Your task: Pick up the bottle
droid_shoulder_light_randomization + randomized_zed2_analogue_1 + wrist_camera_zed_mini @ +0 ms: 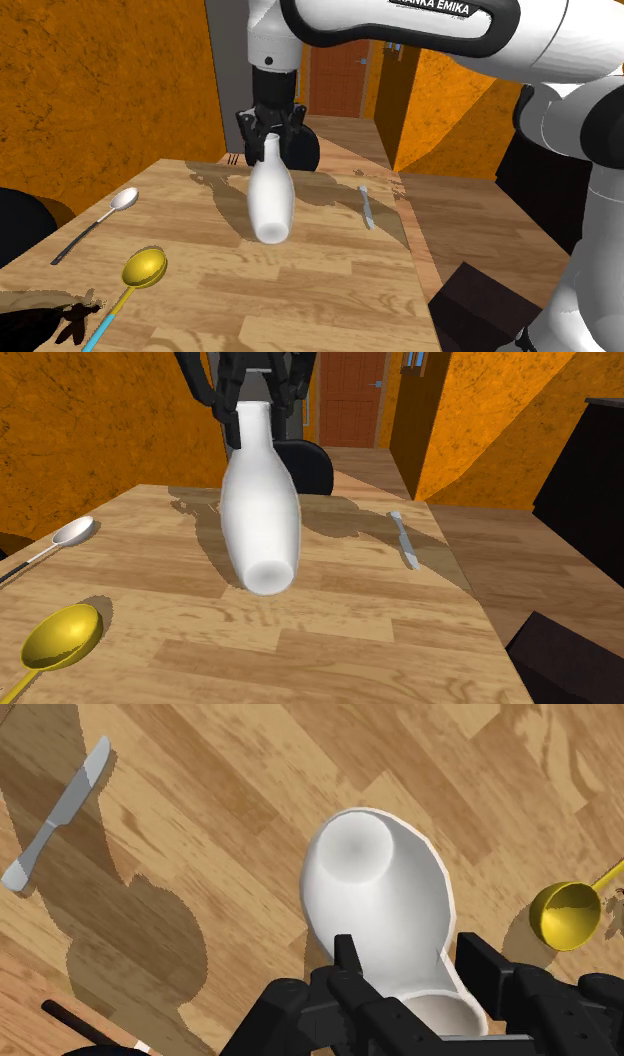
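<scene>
A white bottle [270,195] [259,512] hangs tilted over the middle of the wooden table [330,290], its round base turned toward the near side and low over the wood. My black gripper [268,138] [256,414] is shut on the bottle's neck from above. In the wrist view the two fingers [345,954] clasp the neck of the bottle [385,894] at the gripper [412,966], and the body stretches away from them over the tabletop.
A grey knife [366,205] [404,539] [55,824] lies toward the table's right edge in the shoulder view. A silver spoon [110,210] [70,532] and a yellow spoon [145,268] [62,637] [565,914] lie at its left. A black chair [310,464] stands behind the table.
</scene>
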Controlling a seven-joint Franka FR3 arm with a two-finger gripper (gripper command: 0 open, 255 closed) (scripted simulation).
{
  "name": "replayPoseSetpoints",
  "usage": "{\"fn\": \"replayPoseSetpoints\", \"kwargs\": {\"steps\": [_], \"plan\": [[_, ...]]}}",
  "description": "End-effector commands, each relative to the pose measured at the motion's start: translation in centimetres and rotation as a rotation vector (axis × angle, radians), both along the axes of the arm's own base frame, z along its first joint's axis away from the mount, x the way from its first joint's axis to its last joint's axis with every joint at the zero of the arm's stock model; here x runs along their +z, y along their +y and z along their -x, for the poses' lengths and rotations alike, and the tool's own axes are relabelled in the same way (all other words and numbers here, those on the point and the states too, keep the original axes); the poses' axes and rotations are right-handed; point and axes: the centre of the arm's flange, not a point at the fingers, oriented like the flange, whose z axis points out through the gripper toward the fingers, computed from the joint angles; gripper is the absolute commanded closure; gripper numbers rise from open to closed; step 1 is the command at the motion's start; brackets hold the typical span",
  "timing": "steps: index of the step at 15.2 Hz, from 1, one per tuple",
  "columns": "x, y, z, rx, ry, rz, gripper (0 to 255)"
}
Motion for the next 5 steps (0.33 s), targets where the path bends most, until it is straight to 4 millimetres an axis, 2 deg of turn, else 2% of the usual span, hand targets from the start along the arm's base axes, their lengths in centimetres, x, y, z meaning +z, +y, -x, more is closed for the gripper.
{"fn": "replayPoseSetpoints", "kwargs": {"steps": [1, 3, 5], "plan": [[1.2, 0.0, -0.1, 0.0, 0.0, 0.0, 255], [2.2, 0.0, -0.1, 0.0, 0.0, 0.0, 255], [2.3, 0.0, -0.1, 0.0, 0.0, 0.0, 255]]}}
